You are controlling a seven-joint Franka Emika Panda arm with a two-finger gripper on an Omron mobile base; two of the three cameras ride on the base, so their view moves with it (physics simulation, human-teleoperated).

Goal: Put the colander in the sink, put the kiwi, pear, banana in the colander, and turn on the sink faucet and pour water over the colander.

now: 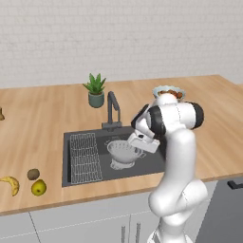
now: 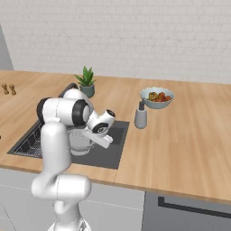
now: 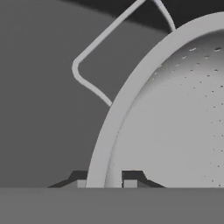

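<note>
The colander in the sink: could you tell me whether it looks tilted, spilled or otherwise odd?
Nothing stands out. The colander sits upright and empty over the sink basin, the gripper shut on its rim. No water runs from the faucet.

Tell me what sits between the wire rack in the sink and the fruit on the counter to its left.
Nothing: in the left base view, only bare wooden counter lies between the wire rack and the brown kiwi, yellow-green pear and curved yellow banana.

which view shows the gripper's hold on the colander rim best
The hand view: the fingertips straddle the colander rim. The left base view shows the colander over the sink; in the right base view the arm partly hides it.
</note>
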